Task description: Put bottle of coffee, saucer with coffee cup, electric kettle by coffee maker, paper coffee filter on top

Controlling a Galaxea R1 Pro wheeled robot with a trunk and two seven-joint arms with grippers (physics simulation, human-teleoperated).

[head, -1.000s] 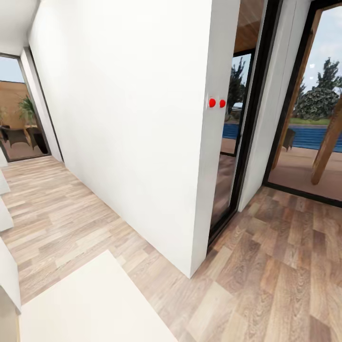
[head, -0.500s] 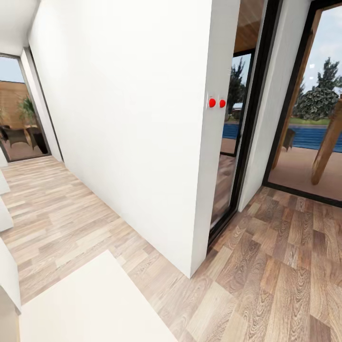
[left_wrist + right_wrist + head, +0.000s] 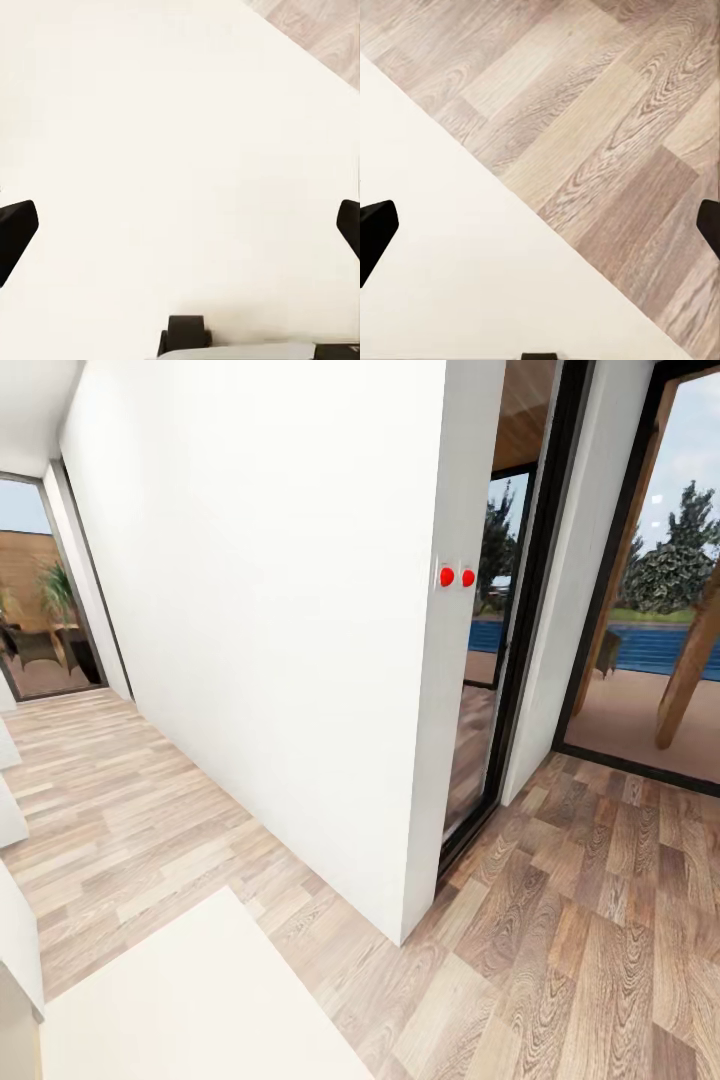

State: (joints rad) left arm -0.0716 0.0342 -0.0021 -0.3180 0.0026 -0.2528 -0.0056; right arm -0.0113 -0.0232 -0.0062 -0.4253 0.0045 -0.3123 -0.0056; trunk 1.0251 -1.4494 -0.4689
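The coffee maker, bottle of coffee, paper filter, saucer, cup, kettle and countertop are out of view. In the left wrist view my left gripper (image 3: 180,225) is open, its black fingertips (image 3: 16,229) far apart over a plain cream surface (image 3: 180,112), with nothing between them. In the right wrist view my right gripper (image 3: 540,225) is also open and holds nothing. It hangs over the edge where that cream surface (image 3: 435,262) meets the wood floor (image 3: 607,127).
A white wall corner (image 3: 425,760) juts out straight ahead, with two red switches (image 3: 456,576) on it. Dark-framed glass doors (image 3: 640,620) to a pool terrace stand to the right. A wood-floor corridor (image 3: 110,780) runs off to the left. A cream surface (image 3: 190,1000) lies at the lower left.
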